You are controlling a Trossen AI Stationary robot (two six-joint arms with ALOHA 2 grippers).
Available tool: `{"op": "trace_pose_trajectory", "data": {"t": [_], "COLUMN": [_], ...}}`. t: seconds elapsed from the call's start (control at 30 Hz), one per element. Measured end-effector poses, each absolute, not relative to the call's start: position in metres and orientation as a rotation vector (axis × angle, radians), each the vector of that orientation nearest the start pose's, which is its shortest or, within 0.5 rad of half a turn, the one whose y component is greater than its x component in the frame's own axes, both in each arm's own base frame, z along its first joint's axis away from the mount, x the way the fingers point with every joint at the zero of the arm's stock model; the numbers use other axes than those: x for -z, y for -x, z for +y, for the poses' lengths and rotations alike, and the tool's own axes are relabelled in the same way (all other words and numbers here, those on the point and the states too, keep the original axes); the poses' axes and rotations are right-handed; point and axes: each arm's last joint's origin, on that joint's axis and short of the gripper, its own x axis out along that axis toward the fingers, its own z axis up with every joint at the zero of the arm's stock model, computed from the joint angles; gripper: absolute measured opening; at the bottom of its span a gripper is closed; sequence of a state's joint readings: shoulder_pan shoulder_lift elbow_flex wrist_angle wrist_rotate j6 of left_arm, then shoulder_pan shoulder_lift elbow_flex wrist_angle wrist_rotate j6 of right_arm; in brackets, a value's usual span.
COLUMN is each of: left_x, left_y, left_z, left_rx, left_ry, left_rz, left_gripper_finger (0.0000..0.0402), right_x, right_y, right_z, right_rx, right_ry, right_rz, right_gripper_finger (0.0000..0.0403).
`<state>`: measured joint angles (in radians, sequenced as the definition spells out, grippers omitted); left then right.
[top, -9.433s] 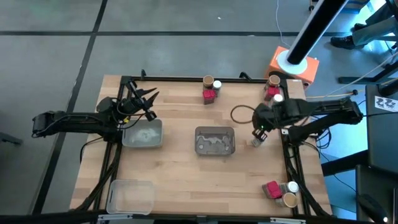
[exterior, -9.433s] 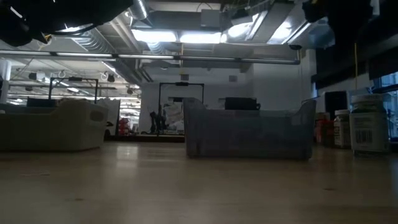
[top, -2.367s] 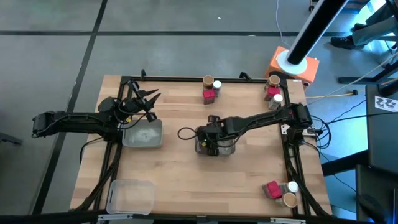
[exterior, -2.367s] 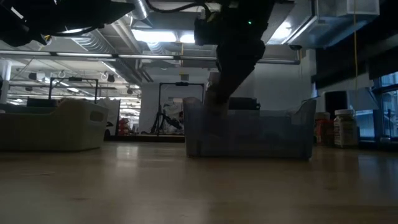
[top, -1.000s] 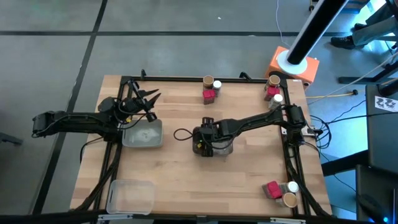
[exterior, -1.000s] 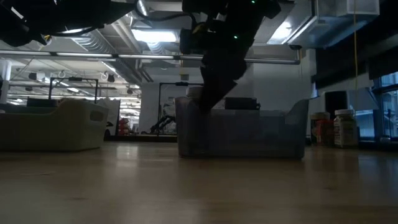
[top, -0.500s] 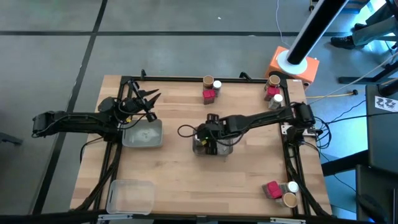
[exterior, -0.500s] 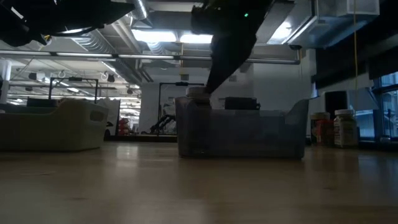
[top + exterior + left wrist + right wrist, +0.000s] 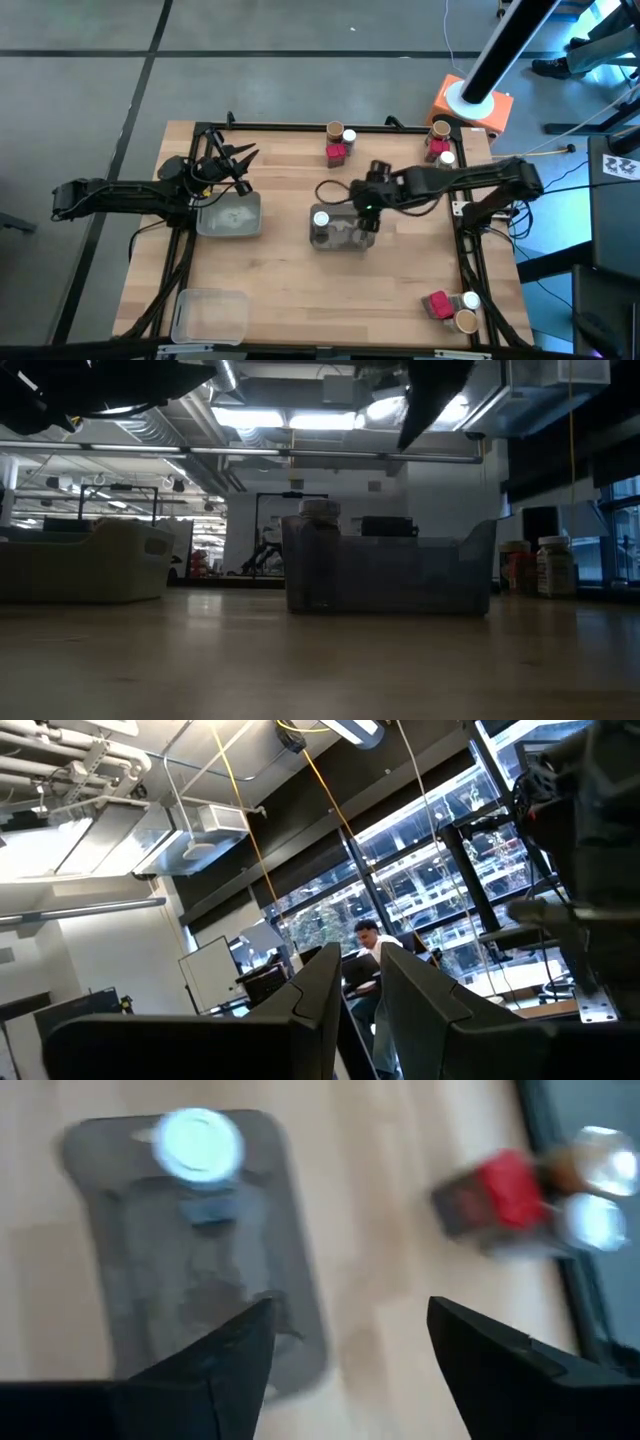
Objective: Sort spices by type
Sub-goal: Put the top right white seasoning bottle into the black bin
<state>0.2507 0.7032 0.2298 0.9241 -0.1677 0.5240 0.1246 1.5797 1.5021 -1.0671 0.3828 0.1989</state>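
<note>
A jar with a white lid [image 9: 320, 218] [image 9: 197, 1142] stands upright at the left end of the middle clear tray [image 9: 350, 238] [image 9: 400, 575]. My right gripper [image 9: 364, 203] [image 9: 350, 1320] hangs open above the tray's far right part, clear of the jar. More spices stand in three groups, each holding a white-lidded jar, a tan-lidded jar and a red packet. The groups are at far middle [image 9: 340, 143], far right [image 9: 440, 143] and near right [image 9: 452, 308]. My left gripper [image 9: 240, 165] [image 9: 362, 990] waits raised over the far left, fingers slightly apart, holding nothing.
A second clear tray [image 9: 229, 215] sits below my left gripper, a third [image 9: 208, 315] at the near left corner. A black cable loop [image 9: 335, 190] trails from the right arm. An orange base [image 9: 478, 103] stands past the far right corner. A person [image 9: 365, 935] sits in the room beyond.
My right gripper has come up off the white-lidded jar and drawn back toward the table's right and far edges. The jar stays upright at the left end of the middle tray.
</note>
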Motion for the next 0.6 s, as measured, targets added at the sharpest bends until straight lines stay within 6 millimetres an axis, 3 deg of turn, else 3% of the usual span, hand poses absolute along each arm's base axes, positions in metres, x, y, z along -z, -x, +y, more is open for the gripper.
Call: {"op": "trace_pose_trajectory", "data": {"t": [0.37,0.6], "left_x": [-0.258,-0.258], "left_y": [-0.145,-0.145], "left_z": [0.042,0.042], "left_rx": [-0.521,-0.521], "left_ry": [-0.526,-0.526], "left_rz": [-0.335,-0.335], "left_gripper_finger": [0.0068,0.0068], "right_x": [-0.361,-0.372], "right_y": [-0.243,-0.212], "right_z": [0.011,-0.009], "right_rx": [0.728,0.930], "right_ry": [0.162,0.060], "right_rz": [1.034,1.020], "right_gripper_finger": [0.0261,0.0261]}}
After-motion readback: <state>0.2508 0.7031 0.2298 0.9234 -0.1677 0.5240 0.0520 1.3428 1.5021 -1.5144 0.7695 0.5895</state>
